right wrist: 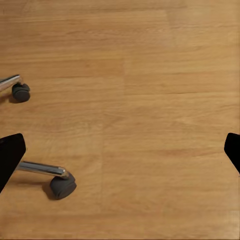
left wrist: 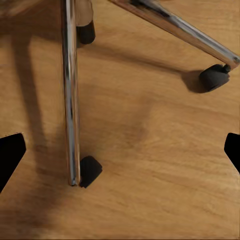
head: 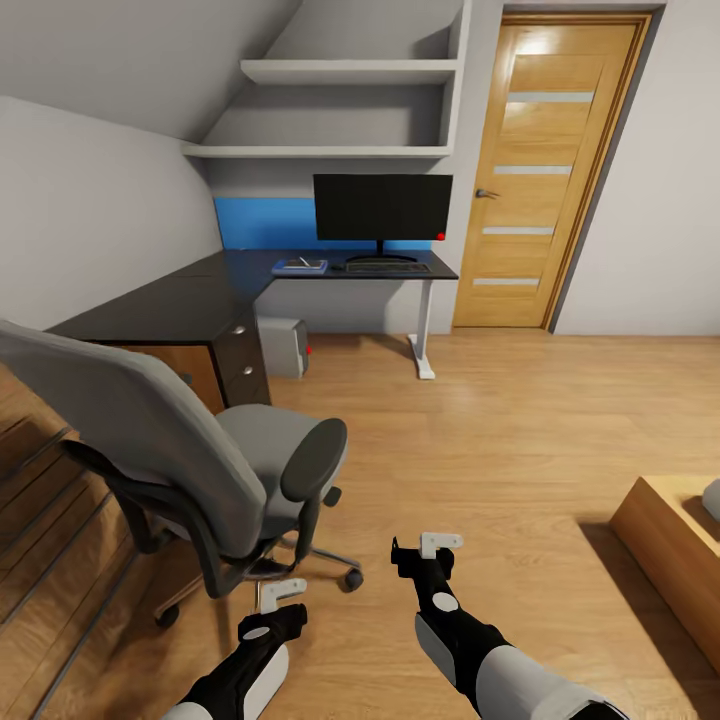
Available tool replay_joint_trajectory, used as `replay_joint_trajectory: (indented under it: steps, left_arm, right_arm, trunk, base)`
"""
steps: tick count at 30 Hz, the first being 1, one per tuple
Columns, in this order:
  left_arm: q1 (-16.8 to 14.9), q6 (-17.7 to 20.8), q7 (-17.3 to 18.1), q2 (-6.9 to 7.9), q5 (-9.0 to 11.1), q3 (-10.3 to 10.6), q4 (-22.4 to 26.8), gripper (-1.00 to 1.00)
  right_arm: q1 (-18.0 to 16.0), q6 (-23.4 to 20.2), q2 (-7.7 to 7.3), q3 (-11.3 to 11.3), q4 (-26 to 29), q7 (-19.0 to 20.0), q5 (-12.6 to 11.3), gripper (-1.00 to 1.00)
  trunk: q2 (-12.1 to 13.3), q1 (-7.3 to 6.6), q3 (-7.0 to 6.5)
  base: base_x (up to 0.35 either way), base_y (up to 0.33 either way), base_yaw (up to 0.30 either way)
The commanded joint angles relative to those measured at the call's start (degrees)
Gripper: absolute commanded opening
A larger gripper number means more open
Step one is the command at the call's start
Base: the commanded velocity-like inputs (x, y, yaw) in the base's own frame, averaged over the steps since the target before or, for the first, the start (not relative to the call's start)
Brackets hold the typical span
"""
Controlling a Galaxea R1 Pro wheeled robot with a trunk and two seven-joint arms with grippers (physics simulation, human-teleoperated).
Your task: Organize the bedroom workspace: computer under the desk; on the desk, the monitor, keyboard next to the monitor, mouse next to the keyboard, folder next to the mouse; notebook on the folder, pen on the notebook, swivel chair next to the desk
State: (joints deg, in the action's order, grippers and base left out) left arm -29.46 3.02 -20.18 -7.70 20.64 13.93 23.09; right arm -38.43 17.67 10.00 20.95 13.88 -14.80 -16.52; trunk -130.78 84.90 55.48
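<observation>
So this is a bedroom with a light wood plank floor (head: 520, 440), pale grey walls, a sloped ceiling on the left and a wooden door (head: 545, 170) with frosted strips at the back right. Two white shelves (head: 340, 110) sit above the desk nook, and a blue wall panel (head: 262, 222) runs behind the desk. The corner of a low wooden unit (head: 665, 545) pokes in at the right edge.

The desk (head: 190, 300) is black and L-shaped, with white legs and drawers with silver knobs on its near left run. Along its back edge the monitor (head: 382, 207) stands upright, black screen facing the room. The keyboard (head: 387, 267) lies right in front of the monitor's base. Left of that, near the inside corner, is the blue folder (head: 300, 266) with something grey and a thin whitish stick on top; too small to say more. I can't make out a mouse. The computer (head: 284, 346) is a light grey box on the floor under the desk, beside the drawers.

The swivel chair (head: 190, 440) is well apart from the desk, close to the robot on the left: grey padding, black armrests, chrome legs on castors, seat bare.

Both arms hang low over the floor. The left gripper (head: 283, 592) has its fingers spread wide with nothing between them, over the chair's chrome legs (left wrist: 70, 100) and castors. The right gripper (head: 440, 545) is spread too, and empty, over bare floor next to two castors (right wrist: 62, 186).
</observation>
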Motion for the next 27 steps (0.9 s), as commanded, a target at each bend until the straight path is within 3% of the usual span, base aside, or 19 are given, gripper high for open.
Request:
replay_joint_trajectory:
  steps: [1,12,19,22,25,27]
  left_arm:
    - [-0.03,0.31,-0.47,0.05,0.28,0.48,0.12,1.0]
    - [-0.06,0.32,-0.47,0.05,0.28,0.48,-0.05,1.0]
    - [-0.03,-0.01,-0.48,0.22,0.43,0.33,-0.06,1.0]
    - [-0.02,-4.83,-0.47,0.51,0.59,0.19,-1.9,1.0]
    - [-0.05,-14.1,-0.57,0.64,0.66,0.08,-5.54,1.0]
    - [-0.06,-15.55,-0.62,0.66,0.7,0.06,-6.14,1.0]
  right_arm:
    - [-0.06,0.26,0.0,0.49,-0.08,-0.32,-0.53,1.0]
    - [-0.06,0.26,0.0,0.5,-0.08,-0.32,-0.53,1.0]
    - [-0.09,0.29,0.0,0.5,-0.08,-0.32,-0.53,1.0]
    - [-0.07,0.33,0.0,0.45,-0.08,-0.32,-0.53,1.0]
    - [-0.06,0.57,0.0,0.41,-0.08,-0.32,-0.53,1.0]
    - [-0.07,0.6,0.0,0.41,-0.08,-0.32,-0.53,1.0]
  trunk:
    - [-0.02,-0.03,0.05]
    - [-0.02,-0.03,0.05]
    - [-0.02,-0.03,0.05]
    - [-0.02,-0.03,0.05]
    - [-0.02,-0.03,0.05]
    - [-0.02,-0.03,0.05]
  base:
    - [-0.228,0.202,0.0]
    - [-0.243,0.21,0.0]
    - [-0.077,0.059,0.0]
    - [-0.008,0.006,0.0]
    - [-0.001,0.001,0.0]
    - [0.0,0.0,0.0]
